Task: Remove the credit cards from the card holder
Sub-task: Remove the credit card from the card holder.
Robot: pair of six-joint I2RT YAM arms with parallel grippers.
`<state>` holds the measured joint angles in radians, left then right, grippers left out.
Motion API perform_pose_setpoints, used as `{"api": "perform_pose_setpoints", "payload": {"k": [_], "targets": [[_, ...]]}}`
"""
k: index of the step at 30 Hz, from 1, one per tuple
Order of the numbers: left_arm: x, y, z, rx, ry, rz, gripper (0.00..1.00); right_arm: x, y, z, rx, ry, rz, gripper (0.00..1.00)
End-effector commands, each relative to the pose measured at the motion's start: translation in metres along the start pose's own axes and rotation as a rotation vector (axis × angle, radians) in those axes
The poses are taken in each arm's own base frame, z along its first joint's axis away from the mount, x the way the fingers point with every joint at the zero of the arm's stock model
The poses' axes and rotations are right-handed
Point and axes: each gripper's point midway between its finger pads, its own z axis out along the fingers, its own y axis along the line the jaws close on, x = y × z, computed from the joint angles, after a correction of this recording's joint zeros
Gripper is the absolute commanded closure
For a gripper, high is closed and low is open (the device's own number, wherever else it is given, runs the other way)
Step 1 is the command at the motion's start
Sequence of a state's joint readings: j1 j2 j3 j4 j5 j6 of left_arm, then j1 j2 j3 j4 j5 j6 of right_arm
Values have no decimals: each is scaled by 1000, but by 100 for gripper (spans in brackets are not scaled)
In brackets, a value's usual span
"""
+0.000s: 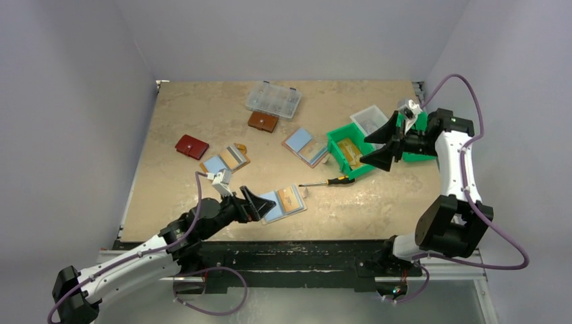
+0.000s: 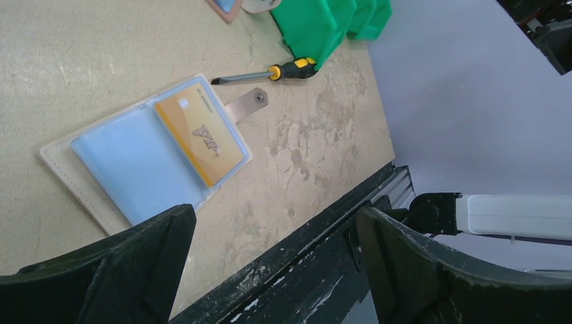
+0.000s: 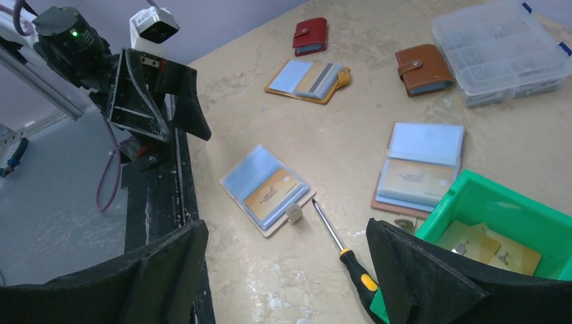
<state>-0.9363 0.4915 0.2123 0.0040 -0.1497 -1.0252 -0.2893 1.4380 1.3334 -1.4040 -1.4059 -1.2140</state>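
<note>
Tan, and spread flat open, the card holder (image 2: 135, 165) lies just ahead of the left gripper (image 2: 275, 221), whose fingers stand wide apart. An orange card (image 2: 199, 135) faces up in its clear sleeve, likely so it can be pinched out. That arm reaches low over the table edge. Farther off, the right gripper (image 3: 287, 229) is equally spread and empty, hovering near the green bin (image 3: 465, 196).

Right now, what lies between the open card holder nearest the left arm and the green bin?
A yellow-and-black-handled screwdriver lies between card holder and green bin, seen in the top view.
</note>
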Motion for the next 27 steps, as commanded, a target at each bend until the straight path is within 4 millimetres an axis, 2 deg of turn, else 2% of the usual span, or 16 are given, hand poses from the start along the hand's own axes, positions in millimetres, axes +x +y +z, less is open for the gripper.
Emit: {"api": "perform_pose_setpoints", "payload": {"k": [1, 5, 6, 7, 10, 13, 15, 17, 18, 20, 21, 22, 23, 27], "targets": [[-30, -38, -4, 82, -63, 70, 2, -10, 12, 6, -34, -5, -48, 1], [-44, -51, -4, 95, -99, 145, 2, -8, 33, 40, -138, 103, -74, 1], [-47, -52, -4, 92, -108, 160, 2, -8, 31, 49, -126, 141, -94, 1], [-51, -53, -4, 86, -118, 173, 2, -5, 30, 61, -85, 200, -93, 1], [-56, -50, -4, 60, -138, 183, 0, -10, 18, 90, 154, 251, -268, 1], [-56, -46, -5, 58, -154, 161, 0, -23, 17, 93, 233, 238, -334, 1], [-54, -46, -6, 79, -160, 146, 0, -23, 13, 94, 245, 239, -325, 1], [-52, -47, -7, 103, -163, 138, 0, -13, 16, 101, 205, 223, -285, 1], [-52, -48, -8, 109, -163, 135, 0, -9, 21, 110, 167, 178, -197, 1], [-50, -47, -8, 113, -157, 135, 0, 8, 37, 118, 20, 147, -102, 1], [-48, -46, -8, 111, -151, 135, 0, 15, 39, 117, -26, 123, -66, 1], [-47, -46, -8, 109, -146, 135, 0, 16, 35, 118, -18, 80, 1, 1], [-45, -44, -7, 104, -139, 136, 0, 26, 30, 118, 9, 69, 50, 1], [-39, -34, 4, 64, -119, 137, 2, 38, 27, 120, 53, 72, 40, 4]]}}
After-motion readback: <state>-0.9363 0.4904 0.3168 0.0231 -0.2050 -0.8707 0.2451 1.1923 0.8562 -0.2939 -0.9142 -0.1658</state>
